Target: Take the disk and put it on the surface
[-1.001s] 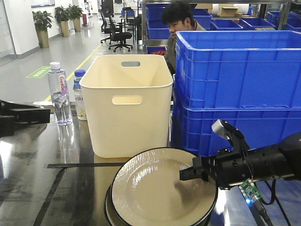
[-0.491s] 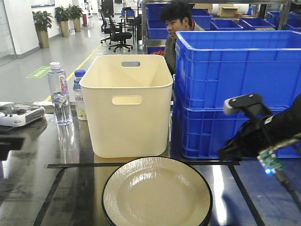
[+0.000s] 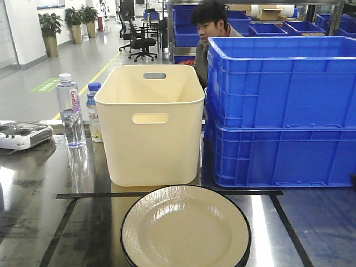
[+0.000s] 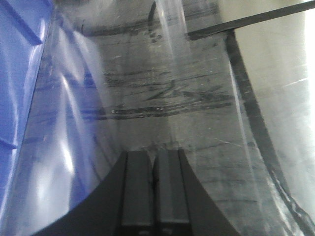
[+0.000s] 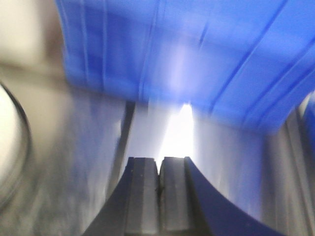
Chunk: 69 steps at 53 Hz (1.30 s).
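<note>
Disk (image 3: 186, 228) lies on surface (image 3: 33, 222); cream bin (image 3: 150, 125) looks empty; both jaws pressed together.

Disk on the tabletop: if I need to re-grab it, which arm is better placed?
Right, probably. The right pincer has the disk rim at its camera's left edge; the left pincer sees only tabletop, black tape and some blue crate. Both are shut and empty, so open first.

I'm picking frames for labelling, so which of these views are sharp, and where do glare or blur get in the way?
Front view: sharp; ceiling lights glare off the metal surface and gloss the plate. Left wrist view: fairly sharp shut claw, with streaky reflections on the tabletop. Right wrist view: motion-blurred; a white glare patch sits above the shut claw, and the blue crate is smeared.
</note>
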Tool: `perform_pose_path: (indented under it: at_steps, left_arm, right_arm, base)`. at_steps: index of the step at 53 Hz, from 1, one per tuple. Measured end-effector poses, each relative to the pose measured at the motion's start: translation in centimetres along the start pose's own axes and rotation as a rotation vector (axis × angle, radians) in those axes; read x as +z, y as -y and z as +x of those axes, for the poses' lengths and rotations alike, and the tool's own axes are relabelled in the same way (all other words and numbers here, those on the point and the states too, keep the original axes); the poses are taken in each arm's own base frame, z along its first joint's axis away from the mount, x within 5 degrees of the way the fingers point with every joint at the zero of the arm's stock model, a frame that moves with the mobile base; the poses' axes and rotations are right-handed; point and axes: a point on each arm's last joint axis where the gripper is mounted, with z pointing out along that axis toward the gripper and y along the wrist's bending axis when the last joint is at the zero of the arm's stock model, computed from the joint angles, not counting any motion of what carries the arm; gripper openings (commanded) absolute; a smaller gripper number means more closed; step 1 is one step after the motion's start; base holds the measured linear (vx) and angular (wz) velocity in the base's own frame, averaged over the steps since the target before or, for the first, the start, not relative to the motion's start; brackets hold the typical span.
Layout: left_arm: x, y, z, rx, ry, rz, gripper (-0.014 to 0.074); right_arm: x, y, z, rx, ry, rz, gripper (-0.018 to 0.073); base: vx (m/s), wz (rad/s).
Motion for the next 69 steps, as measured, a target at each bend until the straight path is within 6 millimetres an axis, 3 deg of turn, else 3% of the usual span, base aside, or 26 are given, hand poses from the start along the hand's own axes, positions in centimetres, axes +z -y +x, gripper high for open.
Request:
perform_pose_path:
  at_steps: [6, 9, 17, 22, 69]
  left_arm:
    - [-2.4, 0.8, 3.1, -0.027, 0.156, 0.029, -0.0002]
    - [-3.7, 1.2, 4.5, -0.052, 0.234, 0.047, -0.0002]
    - [-6.4, 1.5, 6.8, -0.104, 0.402, 0.066, -0.0002]
    - [-7.4, 1.4, 7.2, -0.085, 0.456, 0.060, -0.0002]
    - [-7.7, 1.4, 7.3, -0.040, 0.476, 0.047, -0.0002]
  right_arm:
    - [-5.0, -0.8, 4.5, 0.019, 0.288, 0.023, -0.0009]
    - [-6.4, -1.3, 7.1, 0.023, 0.405, 0.036, -0.0009]
    - [-7.5, -2.3, 13.2, 0.034, 0.563, 0.051, -0.0009]
    - [-7.9, -2.6, 14.9, 0.035, 0.596, 0.056, -0.0009]
    - [-8.1, -2.7, 15.5, 0.036, 0.605, 0.057, -0.0009]
  base:
    - [0.00, 0.00]
    - [0.00, 0.00]
    - [0.00, 0.00]
    - [0.00, 0.00]
    - [0.00, 0.00]
